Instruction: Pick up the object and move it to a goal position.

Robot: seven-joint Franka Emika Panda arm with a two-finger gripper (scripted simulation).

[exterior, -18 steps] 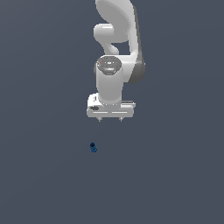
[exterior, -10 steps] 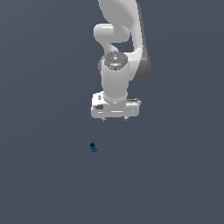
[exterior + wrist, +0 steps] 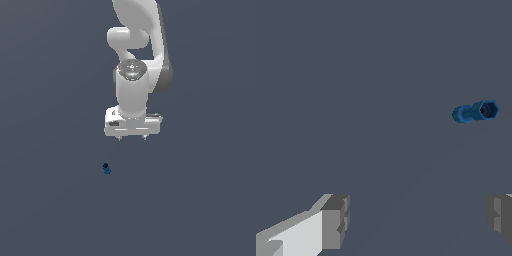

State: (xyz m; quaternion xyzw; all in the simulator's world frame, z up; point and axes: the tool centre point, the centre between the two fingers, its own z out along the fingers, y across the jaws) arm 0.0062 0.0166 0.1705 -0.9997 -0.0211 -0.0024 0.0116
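Since the earlier frames the gripper [image 3: 132, 137] has been shifted toward the exterior view's right and turned slightly about its axis, while the object [image 3: 106, 168] is left where it lay. The small dark-blue object is seen lying on the plain grey floor [image 3: 50, 200], below and to the exterior view's left of the gripper, apart from it. Open floor is seen on every side. The fingers [image 3: 336, 220] are held spread wide, with nothing between them.
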